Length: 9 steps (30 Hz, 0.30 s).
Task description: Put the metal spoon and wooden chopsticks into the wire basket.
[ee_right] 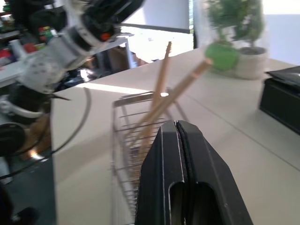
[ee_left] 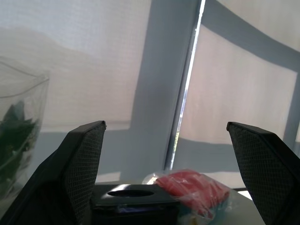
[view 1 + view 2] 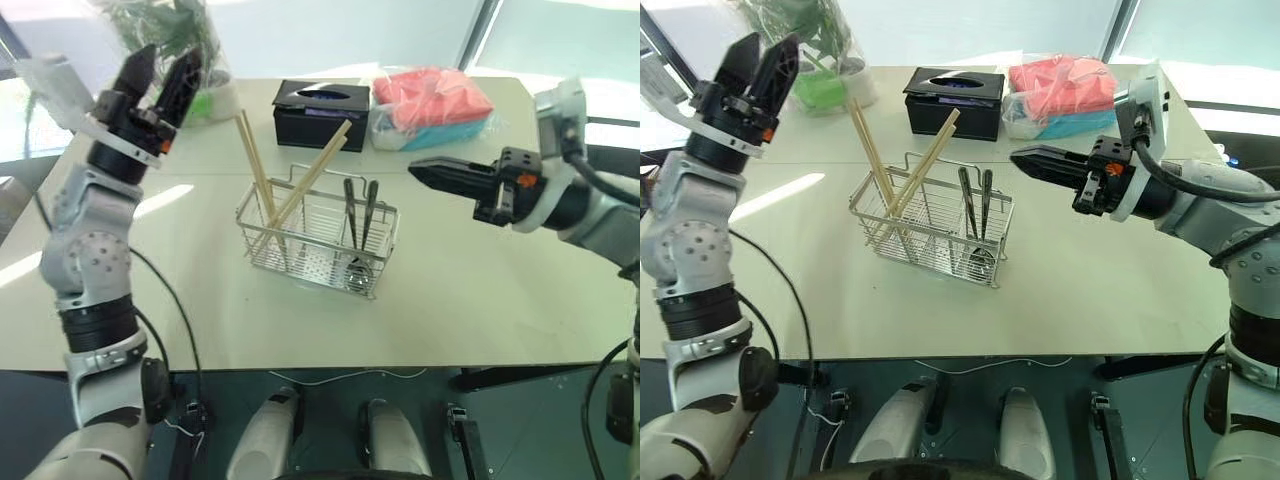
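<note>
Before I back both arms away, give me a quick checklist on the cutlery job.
1. Wooden chopsticks in the wire basket, leaning in its left end: ok.
2. Metal spoon in the basket: ok; two dark slim utensils stand in its right end, a round spoon bowl showing through the wires.
3. Left gripper open, holding nothing, raised left of the basket: ok.
4. Right gripper shut, holding nothing, right of the basket: ok.
5. Basket upright on the table: ok.
6. Cutlery left lying on the table: none seen, ok.

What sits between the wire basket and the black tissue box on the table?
Nothing: in the left eye view, bare table runs between the wire basket and the black tissue box. Only the leaning wooden chopsticks cross that stretch in the picture.
</note>
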Motion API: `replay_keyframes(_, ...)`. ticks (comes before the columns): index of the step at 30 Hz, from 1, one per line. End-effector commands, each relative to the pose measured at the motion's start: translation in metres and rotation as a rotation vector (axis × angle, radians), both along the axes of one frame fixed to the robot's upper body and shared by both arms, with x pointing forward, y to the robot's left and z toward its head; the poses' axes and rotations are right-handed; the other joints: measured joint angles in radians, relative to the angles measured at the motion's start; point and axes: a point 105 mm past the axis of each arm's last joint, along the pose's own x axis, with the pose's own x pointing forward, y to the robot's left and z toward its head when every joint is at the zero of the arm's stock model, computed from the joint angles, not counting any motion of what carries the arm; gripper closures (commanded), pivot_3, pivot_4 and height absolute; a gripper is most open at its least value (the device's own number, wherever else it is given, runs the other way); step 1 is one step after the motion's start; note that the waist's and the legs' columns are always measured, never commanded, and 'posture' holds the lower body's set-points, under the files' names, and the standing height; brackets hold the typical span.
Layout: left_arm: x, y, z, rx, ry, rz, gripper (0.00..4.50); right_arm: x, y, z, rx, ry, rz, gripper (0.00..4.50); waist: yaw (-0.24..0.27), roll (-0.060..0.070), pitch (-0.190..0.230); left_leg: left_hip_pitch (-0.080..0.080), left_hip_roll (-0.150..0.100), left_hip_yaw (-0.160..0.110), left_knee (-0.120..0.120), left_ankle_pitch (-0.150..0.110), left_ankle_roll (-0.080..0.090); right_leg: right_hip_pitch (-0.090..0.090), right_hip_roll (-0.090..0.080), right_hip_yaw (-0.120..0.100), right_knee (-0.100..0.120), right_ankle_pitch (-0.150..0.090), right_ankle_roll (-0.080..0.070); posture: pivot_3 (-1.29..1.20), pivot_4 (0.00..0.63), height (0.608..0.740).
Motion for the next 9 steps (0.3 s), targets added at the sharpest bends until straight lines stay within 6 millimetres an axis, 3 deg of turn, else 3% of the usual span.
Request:
replay_keyframes(1, -0.004, 0.024, -0.021, 0.05, 0.075, 0.149, 1.02, 0.026, -0.026, 0.008, 0.075, -0.097, -0.212, 4.5, -0.003, 0.001, 0.0, 0.001, 0.0, 0.0, 0.0, 0.0, 0.0, 0.0, 0.0, 0.0, 0.0, 0.0, 0.0, 0.0, 0.15, 0.74)
replay_keyframes(7, -0.007, 0.054, -0.077, 0.067, 0.245, 0.337, 4.12, 0.057, -0.061, -0.009, 0.175, -0.153, -0.502, 4.5, -0.006, 0.0, 0.0, 0.0, 0.0, 0.0, 0.0, 0.0, 0.0, -0.001, 0.001, 0.001, 0.001, 0.001, 0.001, 0.0, 0.15, 0.74)
replay_keyframes(8, -0.008, 0.054, -0.083, 0.072, 0.26, 0.346, 4.47, 0.059, -0.063, -0.014, 0.175, -0.154, -0.519, 4.5, -0.005, 0.0, 0.0, 0.0, 0.0, 0.0, -0.001, 0.0, -0.001, -0.001, 0.001, 0.001, 0.001, 0.001, 0.002, 0.0, 0.15, 0.74)
replay_keyframes(9, -0.009, 0.054, -0.089, 0.079, 0.28, 0.357, 4.47, 0.06, -0.064, -0.02, 0.173, -0.152, -0.535, 4.5, -0.005, 0.0, 0.0, 0.0, 0.0, 0.0, -0.001, -0.001, -0.002, -0.001, 0.001, 0.001, 0.001, 0.001, 0.002, 0.0, 0.15, 0.74)
